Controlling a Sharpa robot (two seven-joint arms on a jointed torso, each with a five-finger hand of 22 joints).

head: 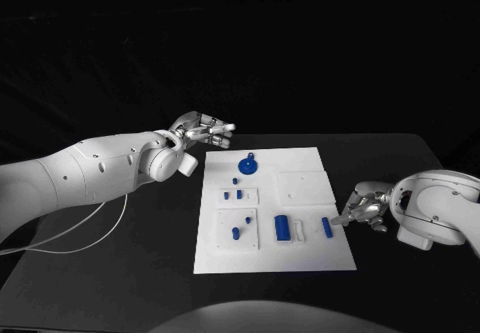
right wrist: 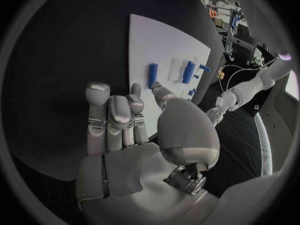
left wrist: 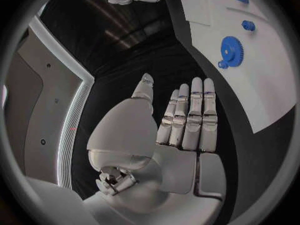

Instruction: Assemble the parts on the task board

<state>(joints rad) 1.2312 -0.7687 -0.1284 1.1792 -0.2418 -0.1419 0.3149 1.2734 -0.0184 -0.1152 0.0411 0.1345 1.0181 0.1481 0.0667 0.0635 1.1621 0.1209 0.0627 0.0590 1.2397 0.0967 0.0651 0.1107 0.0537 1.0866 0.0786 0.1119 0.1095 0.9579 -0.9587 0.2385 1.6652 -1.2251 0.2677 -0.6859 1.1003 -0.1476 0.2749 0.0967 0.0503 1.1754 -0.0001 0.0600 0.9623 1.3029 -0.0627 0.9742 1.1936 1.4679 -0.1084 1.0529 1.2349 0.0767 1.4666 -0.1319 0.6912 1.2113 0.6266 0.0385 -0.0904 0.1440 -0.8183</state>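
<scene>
The white task board point(head: 300, 255) lies mid-table. On it are a blue gear point(head: 247, 166) at the back, a blue block point(head: 283, 227), a short blue bar point(head: 327, 227) near the right edge, and small blue pegs point(head: 236, 233). My right hand point(head: 365, 208) sits at the board's right edge, holding nothing. One of its fingertips point(right wrist: 156, 87) reaches up to the bar point(right wrist: 152, 75); whether it touches is unclear. My left hand point(head: 205, 130) hovers off the board's back left corner with straight fingers point(left wrist: 187, 120) and an empty palm. The gear point(left wrist: 231, 51) lies ahead of it.
A white raised tile point(head: 305, 187) occupies the board's back right. A thin white cable point(head: 90, 225) trails over the table on the left. Black table surface surrounds the board point(right wrist: 156, 40) on all sides.
</scene>
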